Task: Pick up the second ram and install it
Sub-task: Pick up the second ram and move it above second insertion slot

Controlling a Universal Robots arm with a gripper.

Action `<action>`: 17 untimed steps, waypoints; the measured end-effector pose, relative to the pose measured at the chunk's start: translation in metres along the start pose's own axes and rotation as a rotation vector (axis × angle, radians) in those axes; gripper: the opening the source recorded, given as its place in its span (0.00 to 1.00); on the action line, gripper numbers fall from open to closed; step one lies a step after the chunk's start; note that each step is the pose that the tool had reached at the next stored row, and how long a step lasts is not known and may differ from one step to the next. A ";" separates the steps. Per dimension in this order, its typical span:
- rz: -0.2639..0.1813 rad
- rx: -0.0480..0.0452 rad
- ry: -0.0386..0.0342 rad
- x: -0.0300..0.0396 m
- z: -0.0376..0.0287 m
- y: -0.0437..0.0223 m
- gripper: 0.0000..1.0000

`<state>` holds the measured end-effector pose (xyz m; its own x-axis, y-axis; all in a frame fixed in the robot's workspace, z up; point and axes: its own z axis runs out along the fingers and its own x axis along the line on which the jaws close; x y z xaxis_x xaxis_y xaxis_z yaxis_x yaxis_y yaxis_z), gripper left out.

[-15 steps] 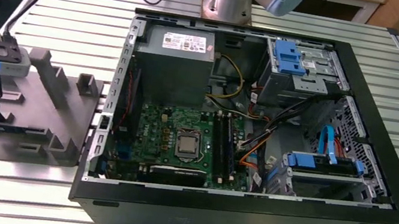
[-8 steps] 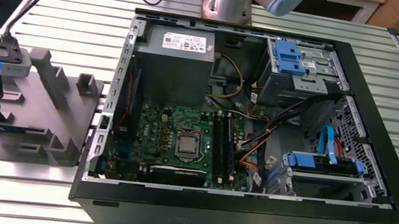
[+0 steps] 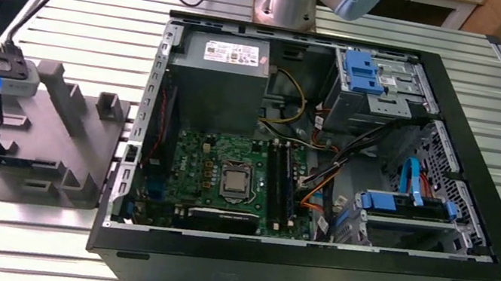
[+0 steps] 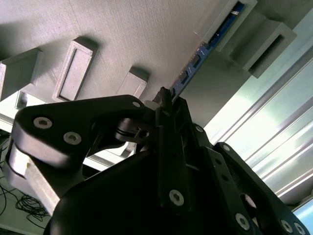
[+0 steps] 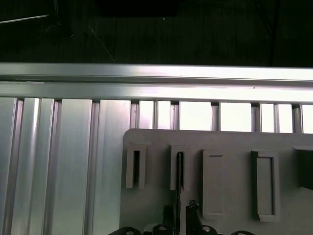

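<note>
The second ram (image 4: 205,49) stands on edge in a narrow slot of the grey holder (image 3: 60,124), which lies near the desk (image 3: 99,8) edge on the exterior view's left, right beside the open computer case (image 3: 289,277) in the middle. The fingers (image 4: 171,147) are still closing on the near end of the stick, one beside each flat face, while its far end sits inside the slot's raised walls. The main hazard, as I judge it, is an off-centre hold. A lift from one end could tip the stick, so the far corner wedges against the slot wall and either stalls the pull or drags the whole holder across the desk (nothing visible pins it down). The board is also thin and smooth, so a light pinch could let it pivot or slip between the pads, and it would then hang crooked. In the first wrist view the stick (image 5: 179,169) reads as a thin dark line, close to the neighbouring slots, so a sideways drift could knock it against a wall. Any tilt picked up here would matter at the motherboard (image 3: 217,158), where the black sockets (image 3: 280,180) are narrow and crowded by loose cables, so a skewed stick could miss or bind.
</note>
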<state>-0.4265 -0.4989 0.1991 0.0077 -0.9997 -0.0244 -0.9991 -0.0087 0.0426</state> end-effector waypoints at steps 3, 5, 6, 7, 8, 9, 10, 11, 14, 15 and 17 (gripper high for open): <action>0.000 0.0000 0.0000 0.0000 0.0000 0.0000 0.22; 0.000 -0.0002 0.0002 -0.0001 -0.0011 0.0000 0.22; 0.000 0.0001 0.0000 -0.0001 -0.0010 0.0000 0.22; 0.000 0.0001 0.0000 -0.0001 -0.0013 0.0000 0.22; 0.000 0.0000 0.0000 -0.0001 -0.0017 0.0001 0.22; 0.000 0.0000 0.0000 -0.0001 -0.0018 0.0001 0.22; 0.000 0.0000 0.0000 -0.0001 -0.0018 0.0001 0.22; 0.000 -0.0003 0.0002 0.0001 -0.0020 0.0002 0.22; 0.000 -0.0001 0.0000 0.0003 -0.0019 0.0001 0.22; 0.000 0.0000 0.0000 0.0003 -0.0018 0.0001 0.22; 0.000 0.0001 -0.0001 0.0004 -0.0015 0.0001 0.22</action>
<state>-0.4265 -0.4993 0.2006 0.0076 -0.9997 -0.0245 -0.9991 -0.0087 0.0425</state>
